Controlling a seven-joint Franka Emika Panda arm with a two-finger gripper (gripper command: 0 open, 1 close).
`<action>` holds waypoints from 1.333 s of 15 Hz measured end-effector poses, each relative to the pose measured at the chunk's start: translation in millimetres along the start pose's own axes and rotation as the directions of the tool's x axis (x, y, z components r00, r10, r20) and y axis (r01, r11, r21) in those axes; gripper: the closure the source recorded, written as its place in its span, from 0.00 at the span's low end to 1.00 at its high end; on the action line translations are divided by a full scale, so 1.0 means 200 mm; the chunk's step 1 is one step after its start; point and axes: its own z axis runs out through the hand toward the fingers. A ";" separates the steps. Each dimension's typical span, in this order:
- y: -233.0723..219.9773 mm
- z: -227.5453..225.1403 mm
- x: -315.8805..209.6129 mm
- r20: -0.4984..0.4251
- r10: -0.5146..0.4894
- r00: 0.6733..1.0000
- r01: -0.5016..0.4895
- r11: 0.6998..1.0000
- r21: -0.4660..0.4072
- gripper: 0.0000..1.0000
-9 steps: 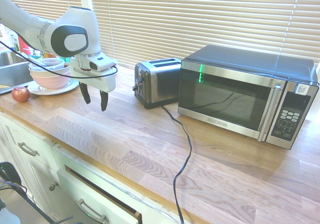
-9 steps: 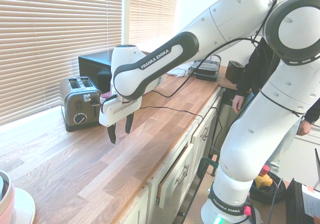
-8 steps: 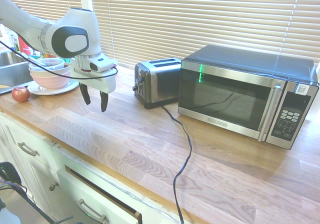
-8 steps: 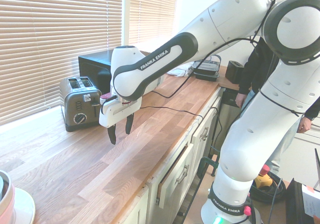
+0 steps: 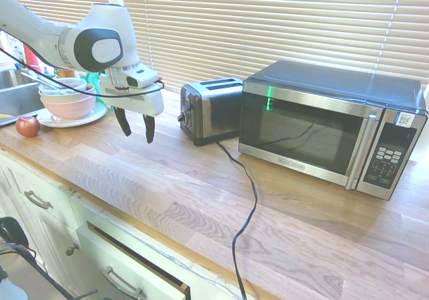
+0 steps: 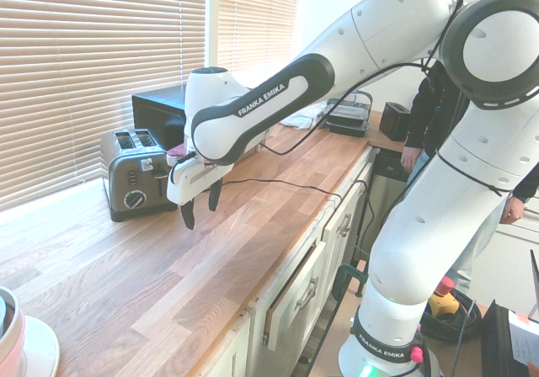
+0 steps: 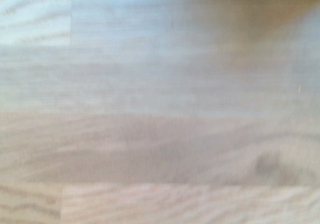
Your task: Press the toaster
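In the first exterior view, the boxy toaster with brushed steel sides and black ends (image 5: 212,110) stood on the wooden counter (image 5: 167,186), just beside the steel-and-black microwave (image 5: 328,126), its maker's badge too small to read surely; the white two-finger gripper (image 5: 137,127) hung empty, fingers apart; in the second, the toaster seemed light, stiff and slippery-sided, best pressed at its end lever; "FRANKA EMIKA" marked the white arm (image 6: 362,40); the wrist view showed blurred wood, no writing.

Toaster (image 5: 218,109), microwave (image 5: 322,129), plate (image 5: 100,111) and apple (image 5: 27,126) on wooden counter (image 5: 194,193).
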 end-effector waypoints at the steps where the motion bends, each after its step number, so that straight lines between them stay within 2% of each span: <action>1: -0.04 -0.02 0.01 -0.017 -0.016 1.000 0.016 1.000 0.006 0.00; 7: -0.19 -0.15 0.19 -0.074 -0.019 0.997 0.022 0.998 0.052 0.00; 10: -0.23 -0.25 0.27 -0.136 0.007 0.991 0.003 0.997 0.073 0.00; 15: -0.28 -0.36 0.35 -0.236 0.067 0.969 -0.020 0.980 0.197 0.00; 17: -0.27 -0.34 0.42 -0.273 0.099 0.957 -0.029 0.968 0.248 0.00; 20: -0.27 -0.27 0.60 -0.298 0.118 0.947 -0.035 0.962 0.272 0.00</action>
